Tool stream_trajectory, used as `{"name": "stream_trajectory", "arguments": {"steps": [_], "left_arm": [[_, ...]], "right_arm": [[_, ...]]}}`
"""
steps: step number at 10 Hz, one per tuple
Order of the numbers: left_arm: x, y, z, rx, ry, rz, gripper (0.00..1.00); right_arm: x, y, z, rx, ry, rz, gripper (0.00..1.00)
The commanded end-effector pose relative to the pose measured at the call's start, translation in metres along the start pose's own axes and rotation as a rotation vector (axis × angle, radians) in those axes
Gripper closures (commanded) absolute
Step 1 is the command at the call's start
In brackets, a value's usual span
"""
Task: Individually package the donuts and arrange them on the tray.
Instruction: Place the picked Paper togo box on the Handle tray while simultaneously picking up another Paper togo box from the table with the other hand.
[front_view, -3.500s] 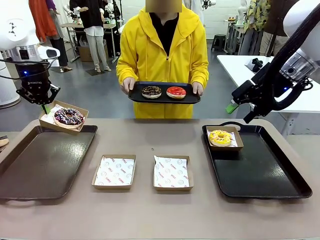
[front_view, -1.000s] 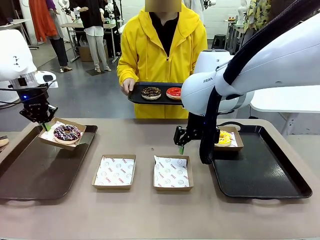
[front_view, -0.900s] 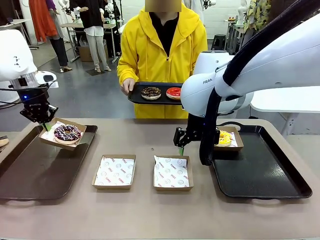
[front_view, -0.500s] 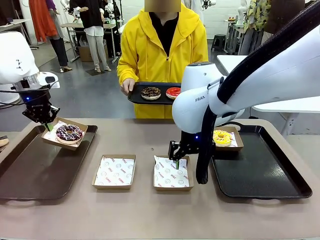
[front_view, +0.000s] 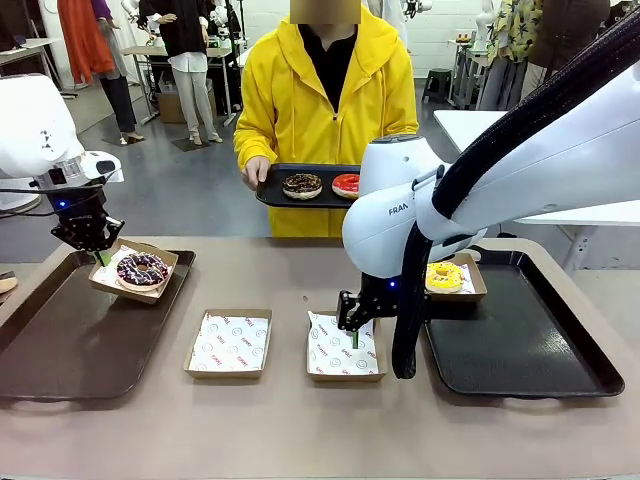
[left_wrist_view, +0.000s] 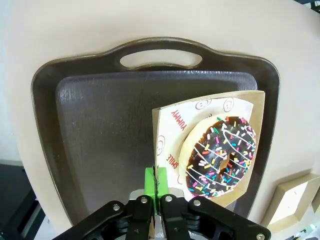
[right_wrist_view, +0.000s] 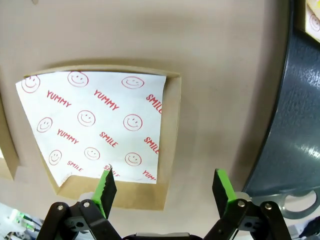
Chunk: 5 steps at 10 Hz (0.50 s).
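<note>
A chocolate donut with pale sprinkles (front_view: 142, 269) (left_wrist_view: 220, 155) lies in a paper-lined cardboard box (left_wrist_view: 167, 125). My left gripper (front_view: 99, 256) (left_wrist_view: 156, 181) is shut on that box's edge and holds it over the far corner of the left tray (front_view: 70, 340) (left_wrist_view: 100, 125). My right gripper (front_view: 352, 333) (right_wrist_view: 165, 189) hangs open just over the right-hand empty box (front_view: 343, 347) (right_wrist_view: 100, 125), its fingers astride the box's wall. A yellow-frosted donut (front_view: 440, 276) sits boxed on the right tray (front_view: 520, 350). The person holds a small tray (front_view: 325, 198) with a brown-crumbed donut (front_view: 302, 184) and a red-glazed donut (front_view: 346, 184).
A second empty paper-lined box (front_view: 230, 342) stands on the table left of the first. My right arm's white body (front_view: 400, 215) reaches across the table's middle. The right tray's rim (right_wrist_view: 295, 125) lies close beside my right gripper.
My right arm has swung left and down from the right tray to the right-hand empty box. My left gripper has carried the boxed donut slightly right and lower over the left tray.
</note>
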<state>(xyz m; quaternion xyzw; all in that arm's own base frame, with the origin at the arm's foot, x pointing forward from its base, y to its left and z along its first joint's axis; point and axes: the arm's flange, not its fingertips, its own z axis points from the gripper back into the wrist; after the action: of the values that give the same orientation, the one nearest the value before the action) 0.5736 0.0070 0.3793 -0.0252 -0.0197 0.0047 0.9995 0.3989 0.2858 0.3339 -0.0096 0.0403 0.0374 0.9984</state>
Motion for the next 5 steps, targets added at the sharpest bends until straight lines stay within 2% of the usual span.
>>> {"name": "stream_trajectory", "arguments": {"steps": [1, 5], "left_arm": [[0.008, -0.002, 0.000, 0.010, -0.018, 0.007, 0.99], [0.019, -0.011, -0.003, -0.003, -0.007, -0.005, 0.99]], "right_arm": [[0.001, -0.002, -0.013, 0.032, -0.008, -0.040, 0.00], [0.004, -0.005, -0.022, 0.047, 0.013, -0.053, 0.00]]}}
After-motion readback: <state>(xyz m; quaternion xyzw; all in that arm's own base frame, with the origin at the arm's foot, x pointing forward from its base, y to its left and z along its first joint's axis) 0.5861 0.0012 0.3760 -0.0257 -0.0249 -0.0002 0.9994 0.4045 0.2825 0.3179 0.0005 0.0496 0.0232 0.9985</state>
